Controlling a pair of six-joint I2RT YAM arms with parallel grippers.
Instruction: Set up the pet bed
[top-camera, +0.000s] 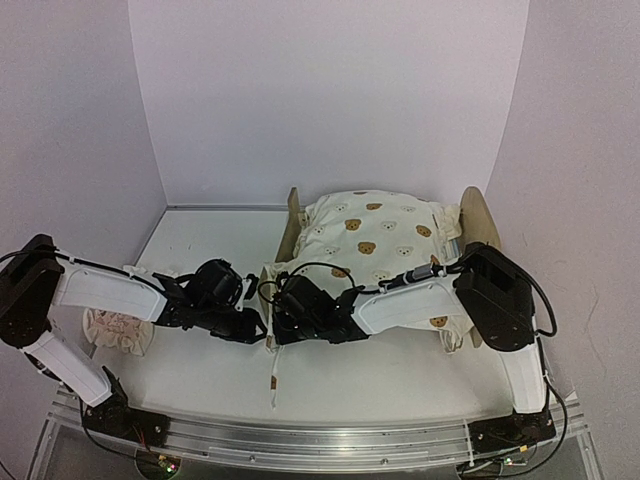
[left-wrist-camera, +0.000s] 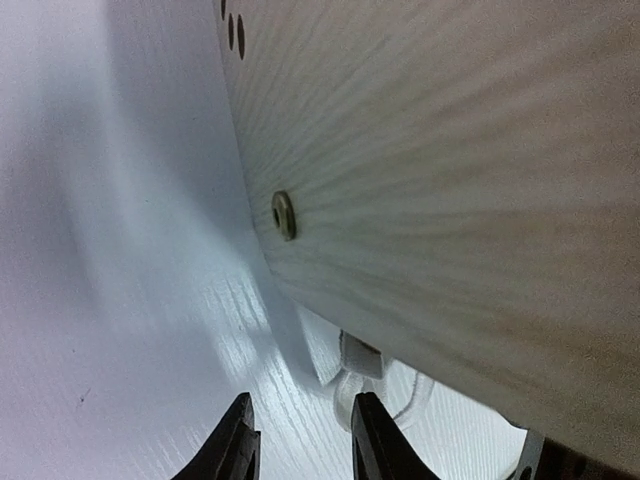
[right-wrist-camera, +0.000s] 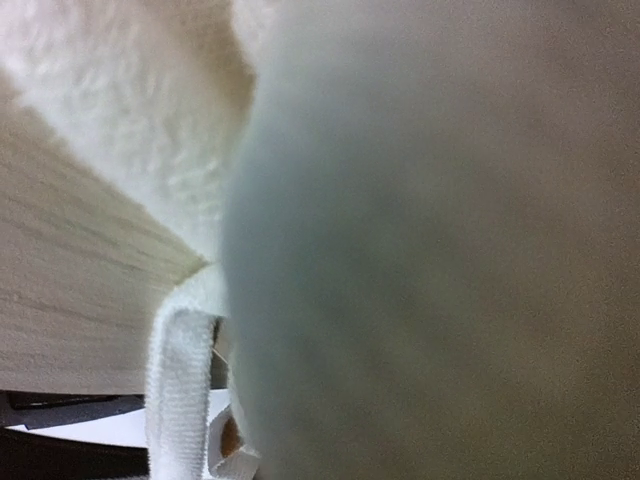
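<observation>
- Left gripper (left-wrist-camera: 303, 442): jaws part open, nothing between the fingertips, low over the white table (top-camera: 200, 245).
- Right gripper (top-camera: 281, 324): clenched. Its wrist view is smothered by blurred cloth, so can't tell whether it pinches any.
- Both grippers sit close together at the near-left corner of the pet bed (top-camera: 292, 228).
- White tie (top-camera: 272, 375) trails from that corner across the table toward the near edge.
- Pinkish ruffled pillow (top-camera: 115, 330) lies on the table far left, beneath the left forearm, well apart from the bed.
- Left wrist view: plywood panel (left-wrist-camera: 450, 150) just beside the fingers, with a brass-coloured bolt head (left-wrist-camera: 284, 214) in it.
- Pet bed stands on the right half of the table, lengthwise left to right, with its rounded headboard (top-camera: 482, 222) at the right end.
- Cream bear-print quilt (top-camera: 375, 235) is bunched over the bed's top and spills over the near rail.
</observation>
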